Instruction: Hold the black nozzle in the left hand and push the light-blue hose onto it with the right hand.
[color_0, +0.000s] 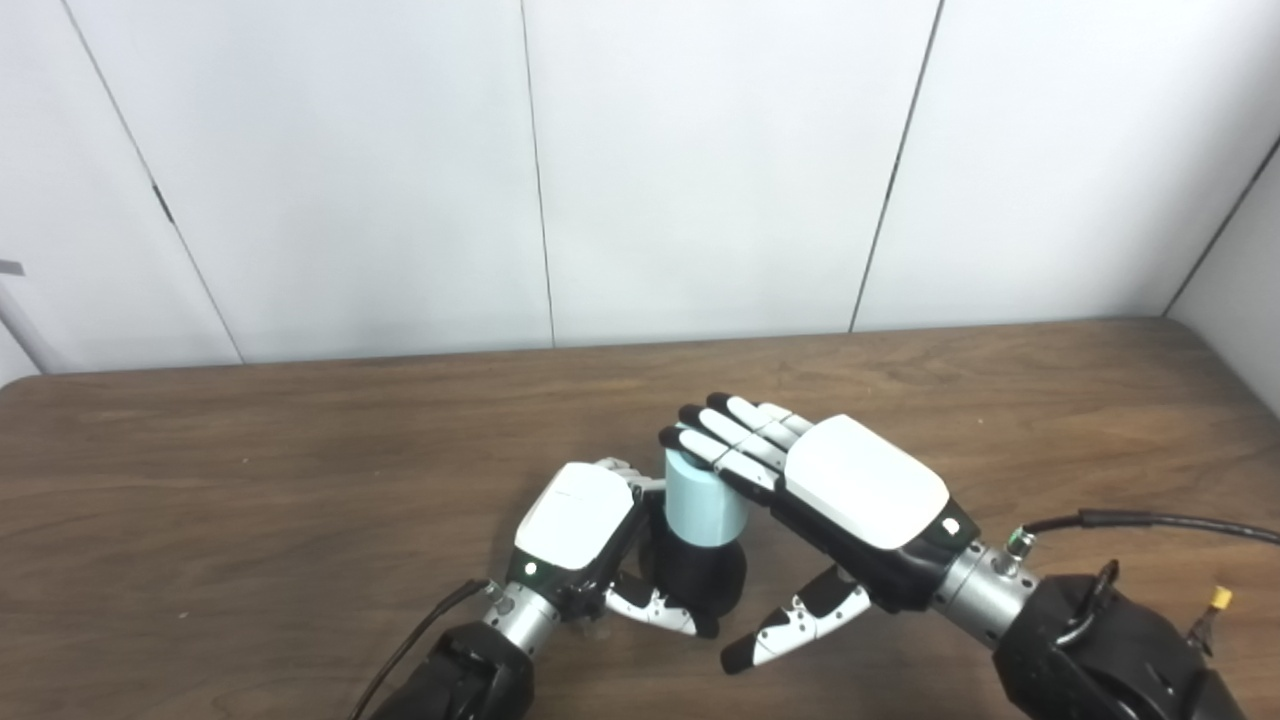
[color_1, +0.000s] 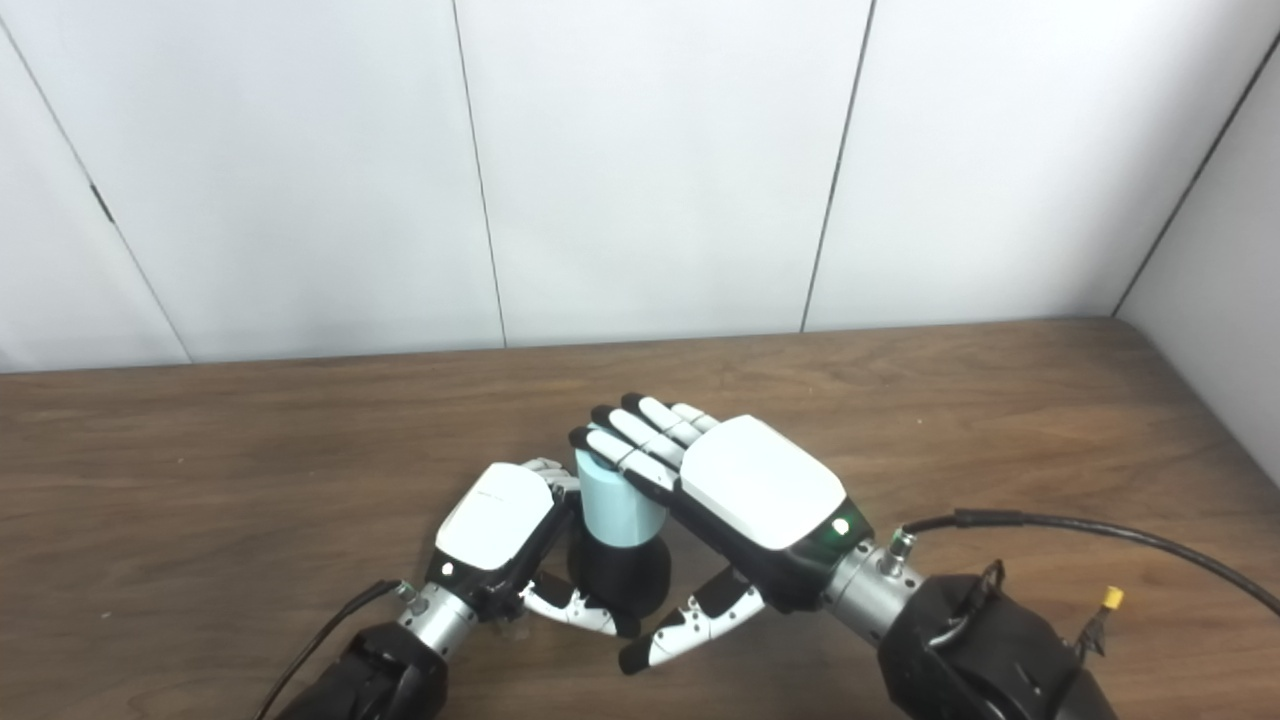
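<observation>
A black nozzle (color_0: 698, 582) stands upright on the wooden table (color_0: 250, 470), near the front middle. A short light-blue hose (color_0: 702, 508) sits on top of it as an upright cylinder. My left hand (color_0: 575, 522) is shut on the nozzle from the left, its thumb curling round the front of the base. My right hand (color_0: 862, 482) comes in from the right with its fingers stretched flat over the hose's top end. Its fingertips (color_1: 600, 437) lie on the top rim, while its thumb hangs free below, off the hose. The joint between hose and nozzle is mostly in view between the hands.
A black cable (color_0: 1160, 521) runs from my right wrist across the table to the right edge. White wall panels (color_0: 700, 170) stand close behind the table's far edge. Bare wood lies to the left and behind the hands.
</observation>
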